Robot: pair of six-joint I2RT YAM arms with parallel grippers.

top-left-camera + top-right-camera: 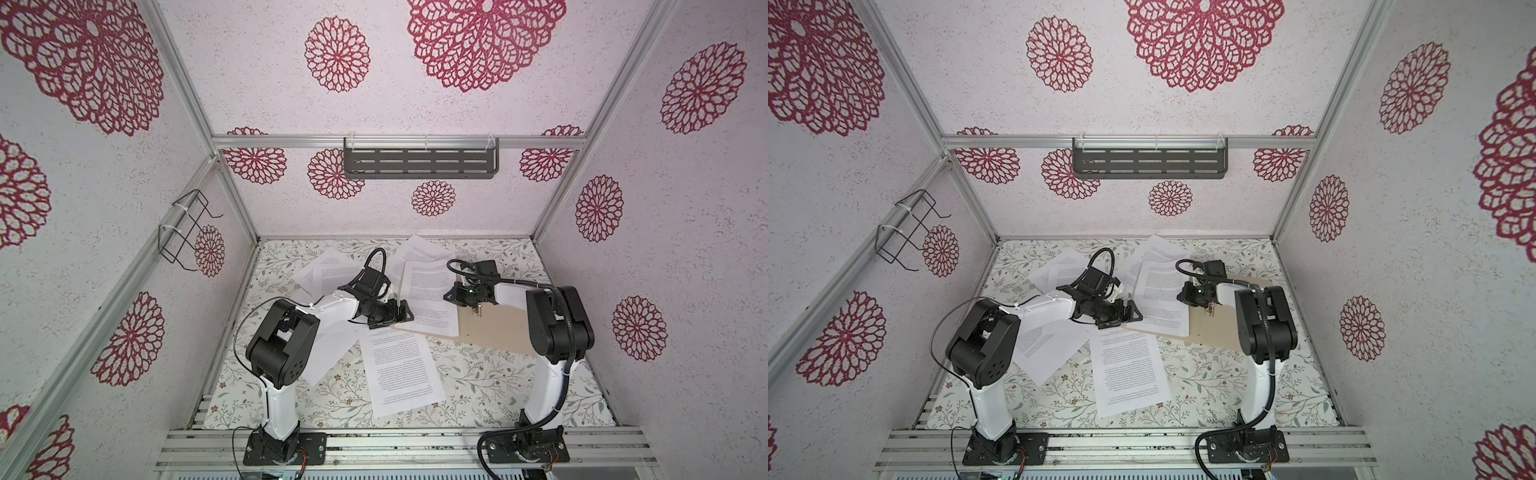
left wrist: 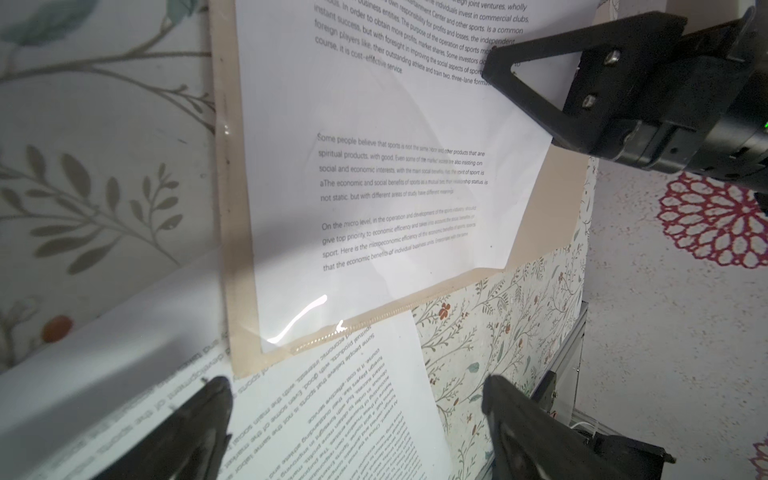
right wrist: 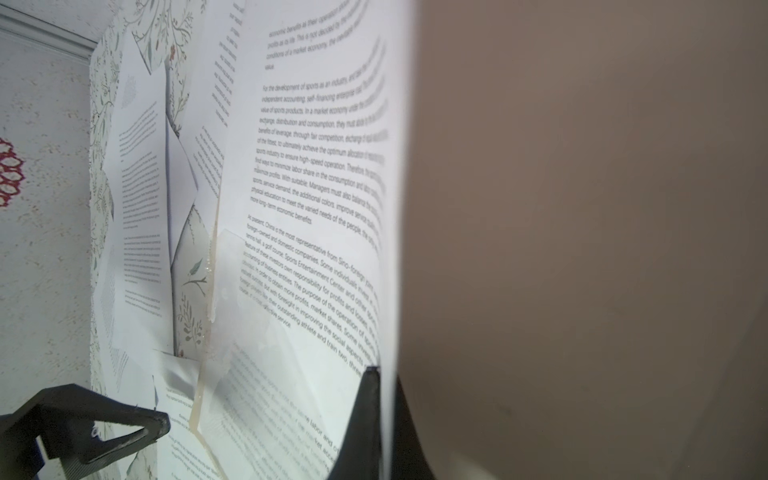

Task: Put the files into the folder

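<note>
My right claw (image 3: 380, 374) is clenched on the edge of a white sheet (image 1: 428, 291) lying on the tan folder (image 1: 498, 328), right of table centre. My left claw (image 2: 355, 384) hangs released beside it. Legible print: "Some people believe that sports".

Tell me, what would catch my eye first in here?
Big red flower patterns cover the walls. White printed sheets lie scattered over the flowery table. Right of centre, the right pincer pinches the edge of a sheet on a tan folder, while the left pincer gapes open at the folder's left edge.
</note>
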